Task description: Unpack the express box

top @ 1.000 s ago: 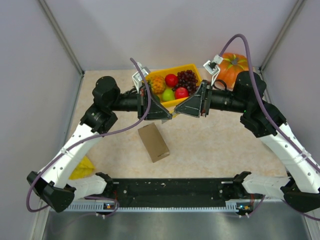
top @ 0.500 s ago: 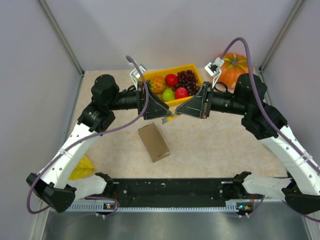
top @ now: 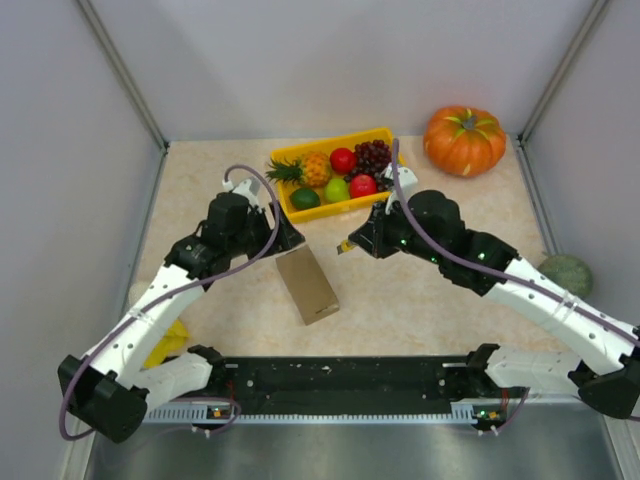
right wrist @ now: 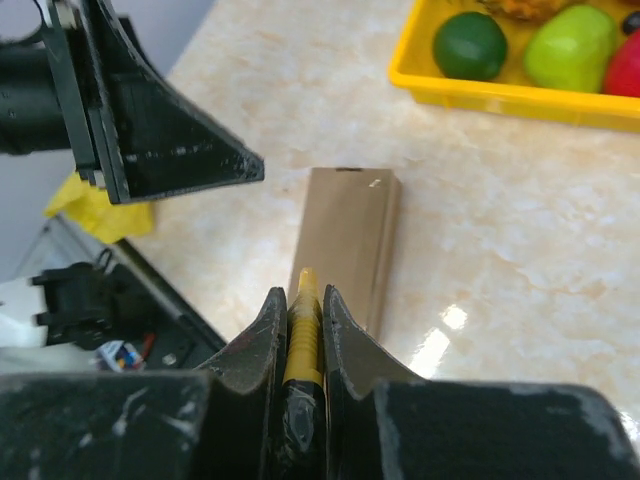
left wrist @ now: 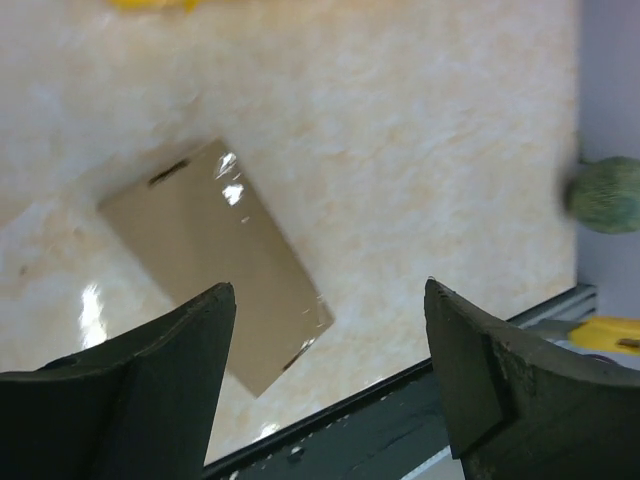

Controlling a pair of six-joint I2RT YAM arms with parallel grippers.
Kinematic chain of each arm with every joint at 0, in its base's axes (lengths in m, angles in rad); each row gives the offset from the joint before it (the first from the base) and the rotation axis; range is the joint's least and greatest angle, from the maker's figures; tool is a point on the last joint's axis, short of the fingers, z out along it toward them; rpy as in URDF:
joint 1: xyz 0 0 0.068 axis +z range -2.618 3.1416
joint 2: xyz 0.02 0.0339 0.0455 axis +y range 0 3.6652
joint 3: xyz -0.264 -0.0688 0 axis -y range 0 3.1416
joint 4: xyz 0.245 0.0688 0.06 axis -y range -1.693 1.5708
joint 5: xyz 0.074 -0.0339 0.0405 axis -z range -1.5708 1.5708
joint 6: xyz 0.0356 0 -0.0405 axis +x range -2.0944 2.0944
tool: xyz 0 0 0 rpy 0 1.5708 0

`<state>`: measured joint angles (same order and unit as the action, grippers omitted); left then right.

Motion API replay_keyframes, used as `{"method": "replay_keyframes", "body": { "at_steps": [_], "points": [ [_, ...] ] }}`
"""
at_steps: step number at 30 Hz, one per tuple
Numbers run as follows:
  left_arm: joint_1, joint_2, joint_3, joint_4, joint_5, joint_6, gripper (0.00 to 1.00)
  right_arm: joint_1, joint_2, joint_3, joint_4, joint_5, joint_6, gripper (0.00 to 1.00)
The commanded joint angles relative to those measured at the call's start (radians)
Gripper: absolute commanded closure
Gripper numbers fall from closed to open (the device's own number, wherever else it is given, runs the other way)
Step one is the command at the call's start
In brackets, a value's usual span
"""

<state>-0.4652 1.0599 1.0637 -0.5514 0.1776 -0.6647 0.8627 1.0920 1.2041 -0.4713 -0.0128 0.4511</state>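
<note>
The express box (top: 307, 285) is a flat brown cardboard box lying shut on the table between the two arms, also seen in the left wrist view (left wrist: 210, 260) and the right wrist view (right wrist: 345, 240). My left gripper (top: 284, 236) hovers over its far left end, open and empty (left wrist: 330, 290). My right gripper (top: 350, 245) hangs to the box's far right, shut on a slim yellow ribbed tool (right wrist: 303, 330) that points toward the box's far end.
A yellow tray (top: 335, 208) of fruit stands behind the box. An orange pumpkin (top: 463, 140) sits at the back right, a green round object (top: 566, 273) by the right wall, and a yellow object (top: 165, 340) at the left. A black rail (top: 340, 375) lines the near edge.
Both grippers, which met tip to tip in front of the tray, have parted and swung down toward the box. The left one has opened. The right stays closed on the yellow tool.
</note>
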Motion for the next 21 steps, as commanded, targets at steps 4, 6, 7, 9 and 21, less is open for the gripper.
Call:
{"method": "replay_keyframes", "body": {
  "at_steps": [4, 6, 7, 9, 21],
  "points": [
    [0.000, -0.008, -0.260, 0.073, -0.113, -0.116, 0.21, 0.039, 0.015, -0.123, 0.209, 0.221, -0.023, 1.00],
    [0.000, 0.000, -0.325, 0.181, -0.092, -0.104, 0.20, 0.039, 0.029, -0.149, 0.226, 0.220, -0.019, 1.00],
    [0.000, 0.011, -0.346, 0.217, -0.075, -0.101, 0.20, 0.038, 0.034, -0.158, 0.247, 0.221, -0.017, 1.00],
    [0.003, 0.032, -0.393, 0.289, -0.052, -0.087, 0.19, 0.039, 0.043, -0.185, 0.264, 0.226, -0.015, 1.00],
    [0.008, 0.356, -0.263, 0.330, 0.114, -0.007, 0.29, 0.039, 0.072, -0.253, 0.299, 0.270, 0.014, 1.00]
  ]
}}
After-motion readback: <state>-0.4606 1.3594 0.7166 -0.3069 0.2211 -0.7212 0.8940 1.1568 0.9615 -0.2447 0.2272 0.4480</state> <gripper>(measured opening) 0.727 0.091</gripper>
